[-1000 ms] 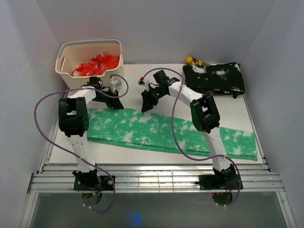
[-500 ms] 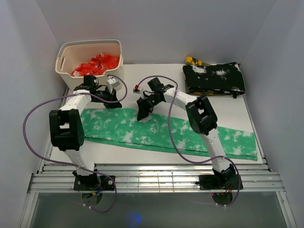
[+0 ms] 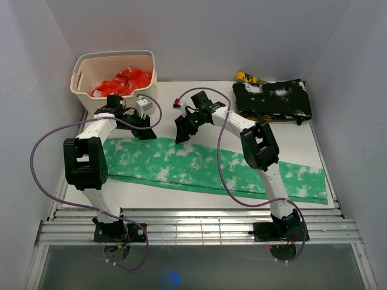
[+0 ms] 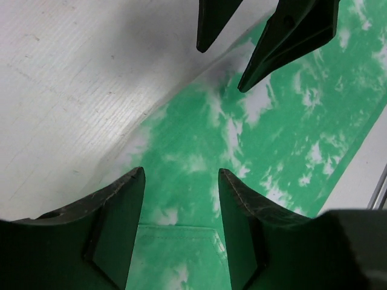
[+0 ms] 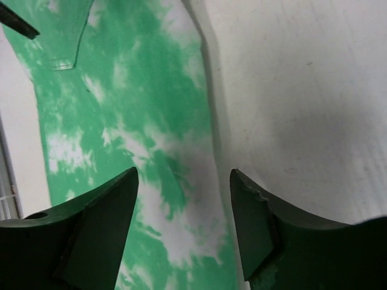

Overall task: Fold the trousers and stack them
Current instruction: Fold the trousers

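The trousers (image 3: 199, 166), bright green mottled with white blotches, lie flat in a long narrow band across the white table (image 3: 151, 193), running from the left side towards the near right corner, and a stitched edge shows in the left wrist view. The left gripper (image 3: 145, 133) and the right gripper (image 3: 181, 136) hang over the band's far edge near each other, each with its fingers spread apart and nothing between them.
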Controlling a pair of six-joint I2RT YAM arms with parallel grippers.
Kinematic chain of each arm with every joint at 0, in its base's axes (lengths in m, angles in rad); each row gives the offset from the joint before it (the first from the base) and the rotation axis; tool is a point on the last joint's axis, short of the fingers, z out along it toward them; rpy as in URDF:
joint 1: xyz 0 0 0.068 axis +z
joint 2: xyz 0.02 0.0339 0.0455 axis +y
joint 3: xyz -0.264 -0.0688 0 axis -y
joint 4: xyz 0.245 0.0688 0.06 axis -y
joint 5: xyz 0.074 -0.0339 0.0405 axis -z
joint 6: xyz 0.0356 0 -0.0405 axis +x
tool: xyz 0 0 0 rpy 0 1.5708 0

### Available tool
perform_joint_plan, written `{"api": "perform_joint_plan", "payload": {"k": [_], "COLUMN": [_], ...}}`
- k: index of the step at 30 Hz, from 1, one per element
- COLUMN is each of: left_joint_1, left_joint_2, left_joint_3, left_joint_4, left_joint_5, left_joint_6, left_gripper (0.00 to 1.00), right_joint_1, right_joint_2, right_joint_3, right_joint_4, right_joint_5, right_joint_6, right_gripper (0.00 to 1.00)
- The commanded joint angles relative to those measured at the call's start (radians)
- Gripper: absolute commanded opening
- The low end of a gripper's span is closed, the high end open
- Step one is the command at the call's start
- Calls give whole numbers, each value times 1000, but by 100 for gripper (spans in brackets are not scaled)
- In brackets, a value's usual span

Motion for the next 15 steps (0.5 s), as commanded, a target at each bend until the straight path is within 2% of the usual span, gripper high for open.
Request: {"api": "perform_joint_plan", "payload": {"k": [1, 2, 3, 6, 9, 13, 15], "left_joint_1": [-1, -1, -1, 2, 2, 9, 13], "left_joint_2": [-9, -6, -6, -1, 0, -1, -4], "left_joint_3": [56, 73, 82, 113, 145, 191, 211], "left_joint_4": [30, 46, 55, 83, 93, 99, 101], "left_joint_5": [-38, -47, -64, -76, -81, -98, -109], "left_joint_6": [-56, -84, -101, -161, -195, -242, -277], "left_gripper": [64, 79, 83, 85, 85, 84, 81], "right_joint_1": [-6, -4, 0, 10, 22, 30, 39], "right_joint_2": [51, 58, 63, 40, 9, -23, -69], "right_joint_3": [80, 94, 94, 75, 62, 81, 64], "right_joint_4": [-65, -102, -116, -136, -137, -145, -128], "right_joint_5": [12, -19, -36, -91, -111, -120, -106], "right_joint_6": [-34, -48, -75, -120, -143, -163, -163], "right_gripper": [63, 61, 58, 44, 38, 11, 8]}}
